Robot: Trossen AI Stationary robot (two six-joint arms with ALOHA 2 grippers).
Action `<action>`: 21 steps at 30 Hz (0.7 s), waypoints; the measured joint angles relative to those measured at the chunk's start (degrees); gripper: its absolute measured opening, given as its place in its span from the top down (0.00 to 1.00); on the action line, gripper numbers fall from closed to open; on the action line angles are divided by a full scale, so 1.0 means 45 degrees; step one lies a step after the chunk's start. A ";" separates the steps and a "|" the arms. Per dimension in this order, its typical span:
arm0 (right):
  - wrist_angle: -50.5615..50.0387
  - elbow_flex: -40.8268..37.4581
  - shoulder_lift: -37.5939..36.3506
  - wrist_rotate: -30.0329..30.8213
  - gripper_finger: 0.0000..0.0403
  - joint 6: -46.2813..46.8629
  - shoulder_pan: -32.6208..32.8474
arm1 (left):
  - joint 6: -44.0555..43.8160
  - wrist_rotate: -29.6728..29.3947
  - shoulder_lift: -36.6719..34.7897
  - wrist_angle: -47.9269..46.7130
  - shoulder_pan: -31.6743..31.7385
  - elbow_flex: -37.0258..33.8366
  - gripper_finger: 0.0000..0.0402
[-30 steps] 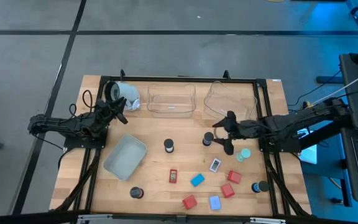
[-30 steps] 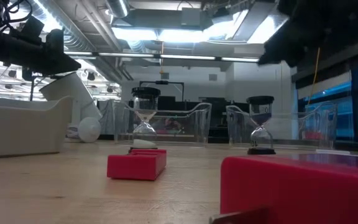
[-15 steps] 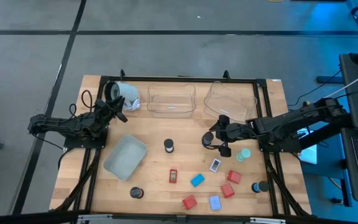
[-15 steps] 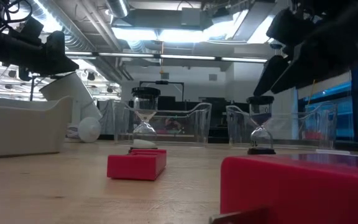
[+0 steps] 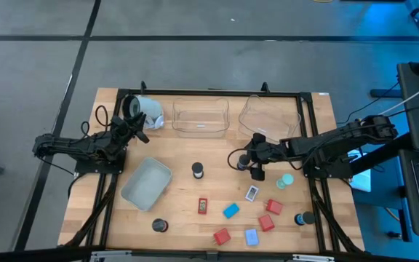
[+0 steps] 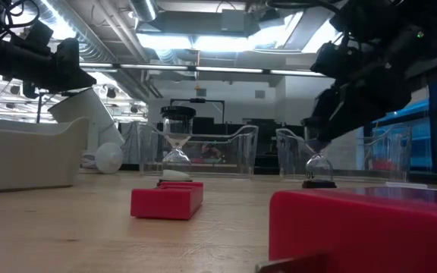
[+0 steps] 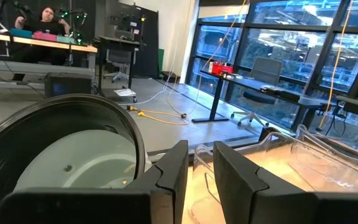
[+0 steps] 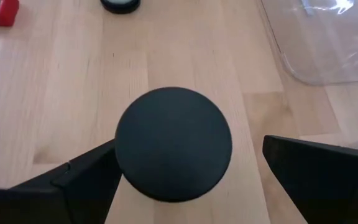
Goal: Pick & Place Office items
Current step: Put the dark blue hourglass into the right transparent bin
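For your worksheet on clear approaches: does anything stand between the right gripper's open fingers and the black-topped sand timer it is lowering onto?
Nothing visible does. The right gripper is open, its fingers either side of the sand timer's black top, with only bare table around it. The clear tray lies off to one side.

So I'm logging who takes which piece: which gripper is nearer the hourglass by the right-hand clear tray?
The right gripper: open, directly over that hourglass. The left gripper sits far across the table by the white cylinder.
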 joint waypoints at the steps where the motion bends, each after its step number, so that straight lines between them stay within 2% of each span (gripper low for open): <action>1: 0.0007 0.0000 0.0000 -0.0029 0.05 0.0053 0.0000 | 0.0000 -0.0002 0.0000 0.0000 0.0000 0.0000 0.82; 5: 0.0032 0.0000 0.0000 -0.0499 0.08 0.0476 0.0000 | 0.0210 -0.0007 0.0000 0.0000 0.0002 0.0000 0.82; 9: 0.0258 0.0000 -0.0002 -0.0847 0.15 0.0975 -0.0005 | 0.0234 -0.0007 0.0000 0.0000 -0.0003 0.0000 0.82; 21: 0.0332 -0.0003 -0.0002 -0.0962 0.48 0.1084 -0.0005 | 0.0233 -0.0012 0.0000 0.0000 0.0001 0.0000 0.82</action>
